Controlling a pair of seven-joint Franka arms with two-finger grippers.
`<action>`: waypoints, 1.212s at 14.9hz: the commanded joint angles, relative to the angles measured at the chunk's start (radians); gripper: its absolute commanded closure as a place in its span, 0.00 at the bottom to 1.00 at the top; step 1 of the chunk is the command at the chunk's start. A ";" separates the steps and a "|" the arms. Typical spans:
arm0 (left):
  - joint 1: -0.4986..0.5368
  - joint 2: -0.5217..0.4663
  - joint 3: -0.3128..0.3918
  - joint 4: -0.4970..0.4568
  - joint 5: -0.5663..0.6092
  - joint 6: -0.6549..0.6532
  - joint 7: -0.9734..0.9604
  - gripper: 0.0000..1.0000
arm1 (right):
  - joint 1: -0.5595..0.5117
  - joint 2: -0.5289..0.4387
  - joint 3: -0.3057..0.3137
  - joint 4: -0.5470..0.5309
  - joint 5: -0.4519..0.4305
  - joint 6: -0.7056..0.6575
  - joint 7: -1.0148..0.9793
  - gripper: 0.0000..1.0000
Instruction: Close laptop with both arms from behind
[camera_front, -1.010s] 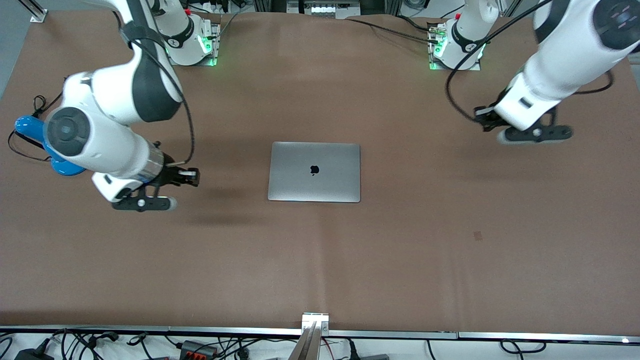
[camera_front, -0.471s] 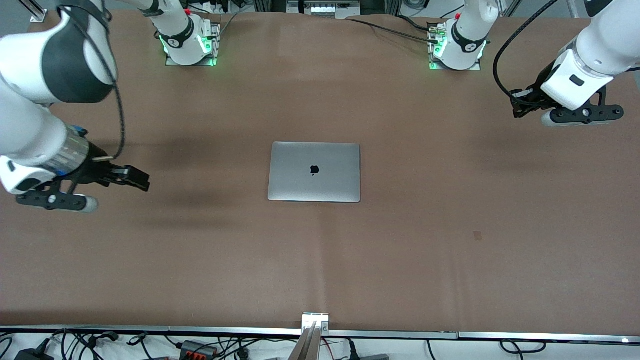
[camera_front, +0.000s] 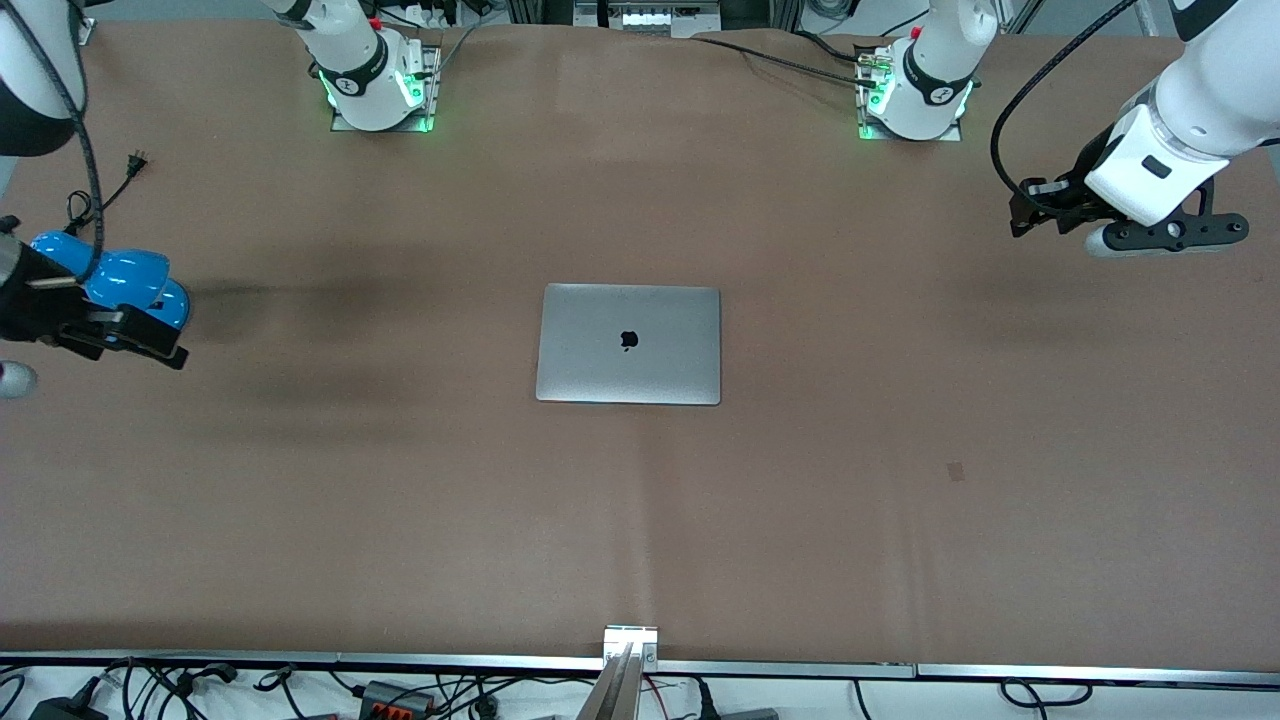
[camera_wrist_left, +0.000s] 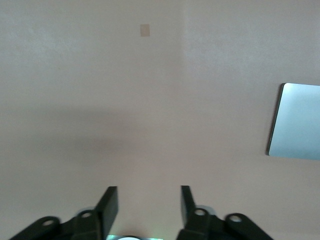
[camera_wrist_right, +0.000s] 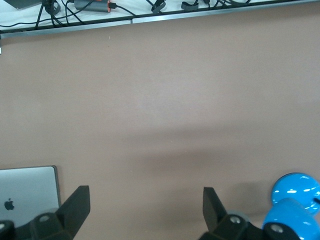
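Observation:
The laptop (camera_front: 628, 343) lies shut and flat in the middle of the table, silver lid up with the dark apple logo showing. Its keys, trackpad and screen are hidden. My left gripper (camera_front: 1026, 212) is open and empty in the air over the left arm's end of the table, well away from the laptop. Its wrist view shows the gripper (camera_wrist_left: 149, 202) over bare table and a corner of the laptop (camera_wrist_left: 297, 122). My right gripper (camera_front: 160, 348) is open and empty over the right arm's end of the table. Its wrist view shows the gripper (camera_wrist_right: 145, 205) and the laptop's lid (camera_wrist_right: 27, 192).
A blue rounded object (camera_front: 125, 282) with a black cord lies at the right arm's end of the table, beside my right gripper; it also shows in the right wrist view (camera_wrist_right: 295, 197). A small dark patch (camera_front: 956, 470) marks the brown table cover. Cables run along the table's near edge.
Both arms have swung away from the laptop toward their own ends of the table, the right arm farthest. The laptop has not moved.

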 joint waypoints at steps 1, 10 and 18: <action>-0.002 0.009 0.018 0.015 -0.016 0.001 0.012 0.00 | -0.024 -0.018 0.030 -0.010 -0.023 -0.014 -0.023 0.00; -0.001 -0.008 0.021 -0.020 -0.016 -0.003 0.012 0.00 | -0.022 -0.146 0.032 -0.189 -0.065 0.010 -0.024 0.00; -0.001 -0.021 0.033 -0.034 -0.018 0.001 0.016 0.00 | -0.021 -0.276 0.037 -0.324 -0.094 -0.003 -0.028 0.00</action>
